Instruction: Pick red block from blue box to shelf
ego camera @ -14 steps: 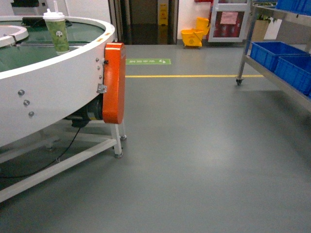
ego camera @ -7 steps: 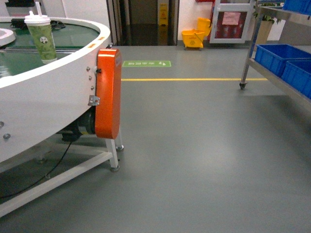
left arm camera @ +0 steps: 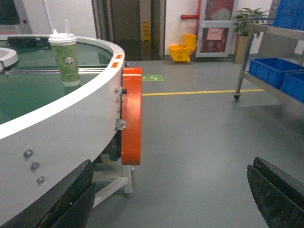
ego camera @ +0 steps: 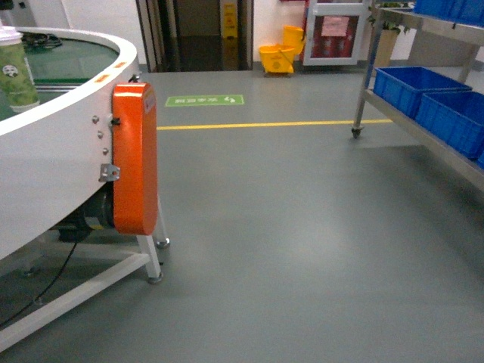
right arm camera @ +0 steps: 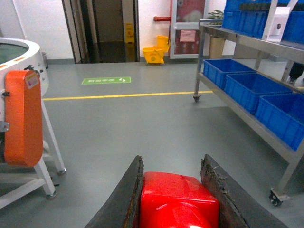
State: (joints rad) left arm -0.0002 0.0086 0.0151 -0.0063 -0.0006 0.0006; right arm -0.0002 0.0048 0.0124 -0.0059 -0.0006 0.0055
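In the right wrist view the red block (right arm camera: 178, 199) is glossy and sits clamped between two dark worn fingers; my right gripper (right arm camera: 172, 162) is shut on it, above bare grey floor. My left gripper (left arm camera: 171, 190) is open, its two black fingers far apart with only floor between them. The steel shelf (right arm camera: 198, 61) stands to the right, and its post (ego camera: 369, 68) also shows in the head view. The blue boxes are in view. Neither gripper appears in the head view.
Dark blue crates (right arm camera: 247, 88) fill the shelf's tiers. A round white conveyor table (ego camera: 53, 174) with an orange motor cover (ego camera: 134, 159) and a paper cup (left arm camera: 65, 59) stands at the left. A yellow mop bucket (ego camera: 278, 54) is by the far wall. A caster (right arm camera: 275, 197) sits on the floor.
The head view has swung right: the conveyor and cup slid toward the left edge and the shelf with its crates came further into view.
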